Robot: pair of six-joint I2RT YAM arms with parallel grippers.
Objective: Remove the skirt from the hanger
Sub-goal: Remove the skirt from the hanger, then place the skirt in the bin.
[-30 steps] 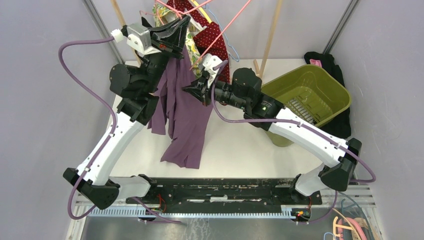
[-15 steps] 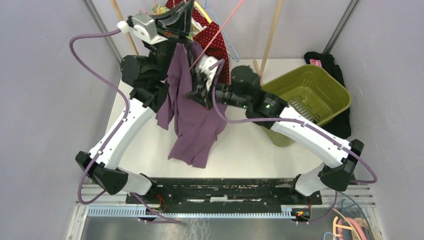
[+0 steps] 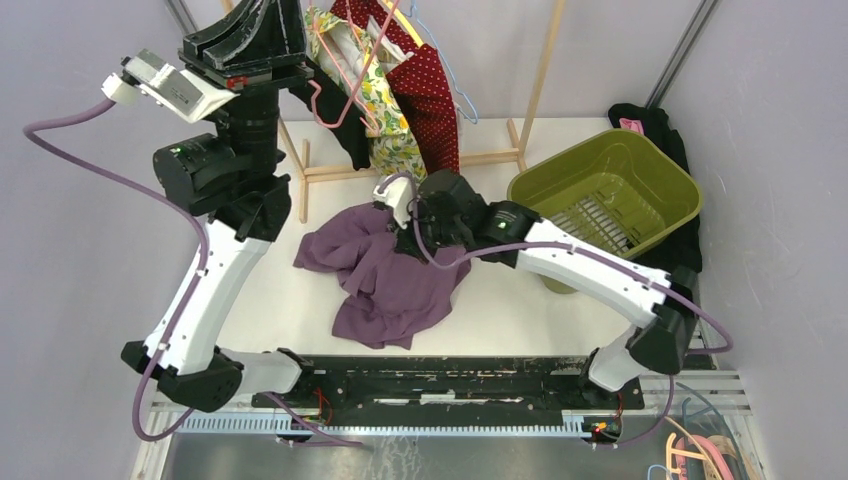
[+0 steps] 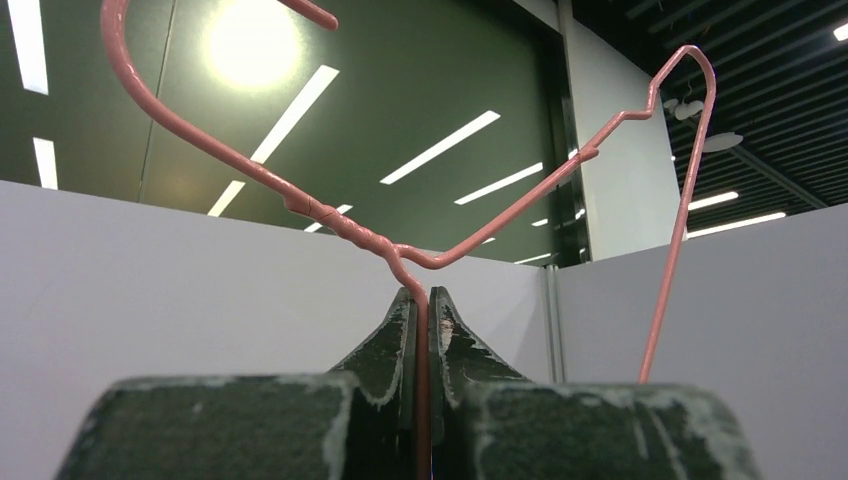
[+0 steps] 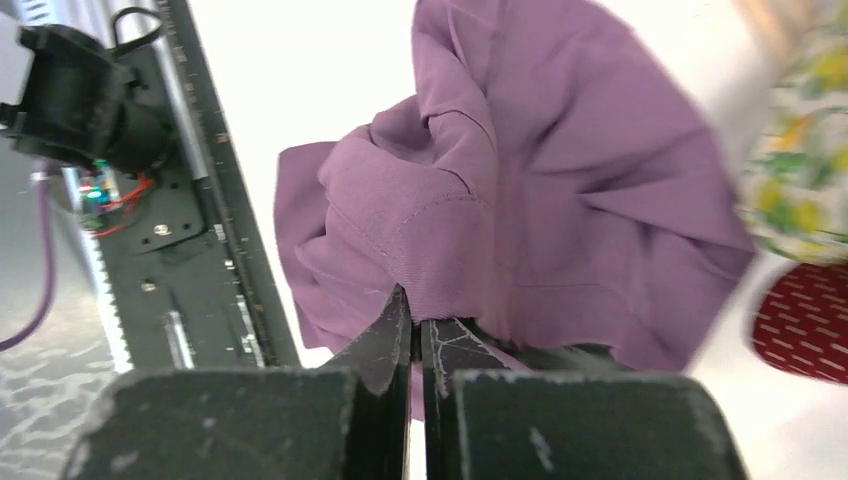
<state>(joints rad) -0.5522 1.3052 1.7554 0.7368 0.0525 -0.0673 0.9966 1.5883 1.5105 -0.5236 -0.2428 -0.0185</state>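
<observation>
Left jaws tight on hanger (image 4: 340,225), right on skirt (image 5: 560,170)

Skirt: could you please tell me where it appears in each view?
Top external: skirt heaped at centre, under the right gripper.
Left wrist: not in it.
Right wrist: skirt fills the centre, pinched by that gripper.
Shared landmark: red dotted cloth, top and right wrist views.
</observation>
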